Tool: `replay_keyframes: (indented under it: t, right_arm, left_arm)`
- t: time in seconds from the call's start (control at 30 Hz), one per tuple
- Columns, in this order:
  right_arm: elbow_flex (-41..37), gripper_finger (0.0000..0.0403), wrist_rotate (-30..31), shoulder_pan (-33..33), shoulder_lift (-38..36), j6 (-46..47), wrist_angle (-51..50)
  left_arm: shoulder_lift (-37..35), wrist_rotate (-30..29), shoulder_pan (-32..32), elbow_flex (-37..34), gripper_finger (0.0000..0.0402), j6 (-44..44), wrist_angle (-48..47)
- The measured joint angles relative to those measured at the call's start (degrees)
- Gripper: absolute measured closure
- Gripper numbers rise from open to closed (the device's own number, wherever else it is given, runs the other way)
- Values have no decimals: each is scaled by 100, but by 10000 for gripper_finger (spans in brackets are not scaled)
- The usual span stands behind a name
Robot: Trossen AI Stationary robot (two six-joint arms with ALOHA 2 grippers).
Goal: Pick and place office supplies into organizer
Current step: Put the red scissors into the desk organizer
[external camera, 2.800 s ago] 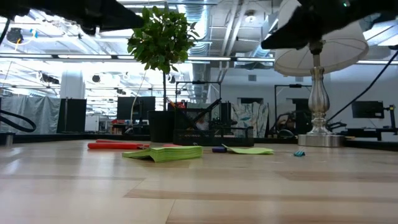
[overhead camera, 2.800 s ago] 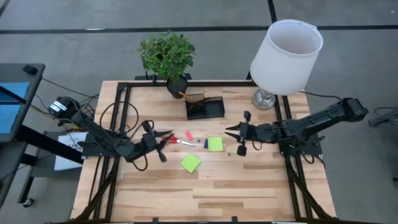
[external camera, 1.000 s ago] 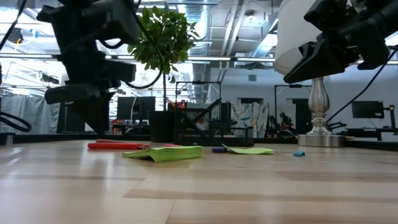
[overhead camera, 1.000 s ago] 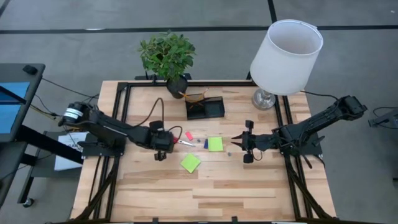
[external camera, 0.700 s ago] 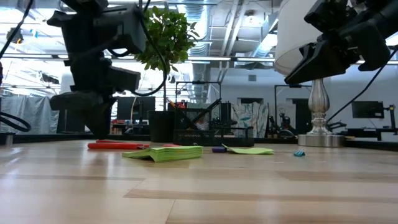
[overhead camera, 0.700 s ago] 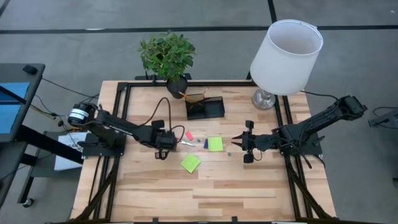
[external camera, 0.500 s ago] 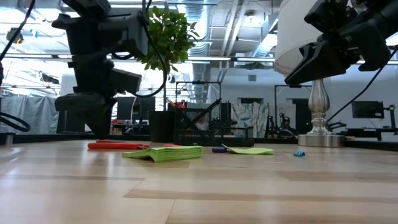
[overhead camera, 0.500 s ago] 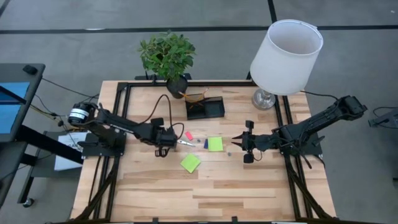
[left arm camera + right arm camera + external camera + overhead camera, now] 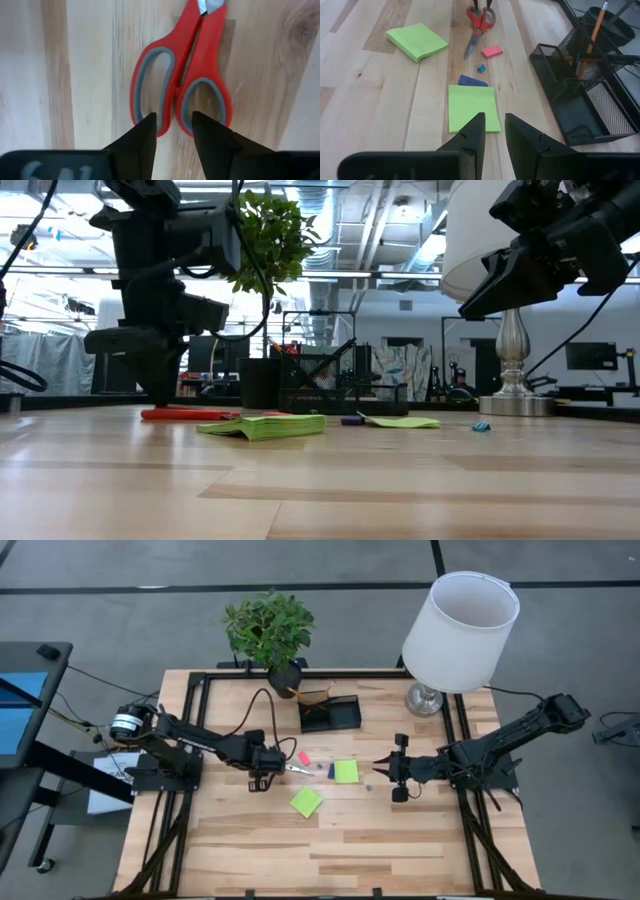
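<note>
Red-handled scissors [image 9: 292, 768] lie flat on the table, blades toward the right. My left gripper [image 9: 174, 127] points down at their handle end, open a little, one fingertip over each handle loop [image 9: 152, 85]. Two lime-green sticky-note pads [image 9: 346, 772] [image 9: 307, 802], a pink piece [image 9: 491, 51] and a blue piece [image 9: 472, 80] lie flat to the right. The black mesh organizer [image 9: 330, 713] stands at the far middle with an orange pencil [image 9: 596, 25] in it. My right gripper [image 9: 493, 130] hovers right of the pads, narrowly open and with nothing in it. My left gripper comes from above, pointing steeply down at the scissors' handle loops [image 9: 200, 100], whose inner bars show in the gap between the fingers. The fingertips hide the spot below them, so I cannot tell whether they touch the handles. The scissors lie flat on the table.
A potted plant [image 9: 268, 632] stands at the far edge left of the organizer, a white-shaded lamp [image 9: 460, 630] at the far right. Black frame rails [image 9: 195, 730] run along both table sides. Bare wood lies toward the near edge.
My left gripper has gone a little toward the table's right edge, onto the scissors' handle end, and has turned a lot. The scissors and the other supplies have stayed where they were.
</note>
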Motion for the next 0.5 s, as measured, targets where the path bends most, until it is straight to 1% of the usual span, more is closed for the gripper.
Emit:
replay_keyframes:
  t: [0.5]
  right_arm:
    - [0,336,0,0,0,0,0]
  left_arm:
    - [-2,-32,214,-44,283,268,153]
